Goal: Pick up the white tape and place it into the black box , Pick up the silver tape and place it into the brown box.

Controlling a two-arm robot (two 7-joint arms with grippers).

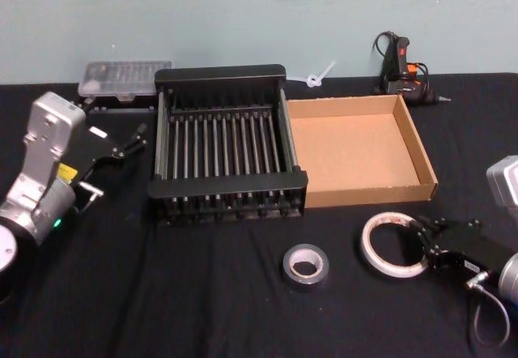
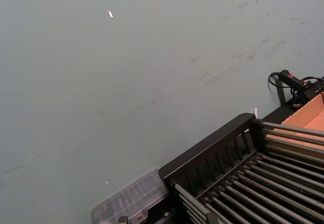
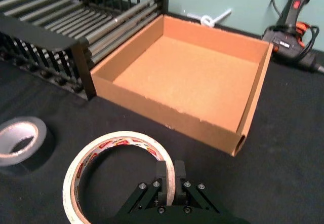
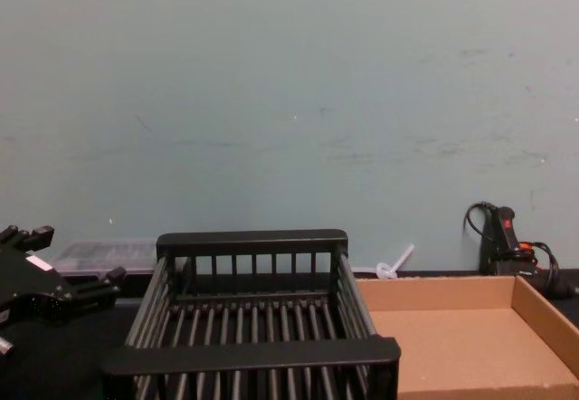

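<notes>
My right end effector (image 3: pixel 168 176) is clenched on the white tape's (image 3: pixel 91 163) band, on the desk (image 1: pixel 202 293); my left end effector (image 1: pixel 121 143) hangs released beside the black box (image 1: pixel 227 74)

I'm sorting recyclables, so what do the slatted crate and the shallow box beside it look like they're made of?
The black crate looks like moulded plastic, matte, with a thick rim; its floor rods look greyer and may be metal. The brown box looks like plain cardboard: tan, dull, with thin folded walls.
</notes>
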